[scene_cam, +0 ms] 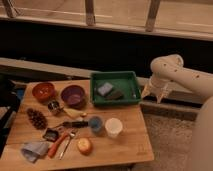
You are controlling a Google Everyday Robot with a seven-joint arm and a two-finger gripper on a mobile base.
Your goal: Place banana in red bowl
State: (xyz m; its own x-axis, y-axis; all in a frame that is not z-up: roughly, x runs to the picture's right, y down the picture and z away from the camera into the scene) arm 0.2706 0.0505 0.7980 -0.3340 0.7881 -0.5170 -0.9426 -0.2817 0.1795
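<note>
The banana (74, 113), small and pale yellow, lies on the wooden table just in front of the purple bowl (73, 95). The red bowl (43, 91) stands at the table's back left, to the left of the purple bowl, and looks empty. My gripper (153, 95) hangs off the table's right side, beside the right rim of the green tray (132, 79), far from the banana. Its two pale fingers point down and stand apart, with nothing between them.
The green tray holds a blue sponge (105, 89) and a dark item (116, 95). Also on the table are a metal cup (54, 106), a pine cone (36, 118), a blue cup (95, 123), a white cup (113, 127), a round orange fruit (84, 145), an orange-red stick (56, 147) and a grey cloth (34, 150).
</note>
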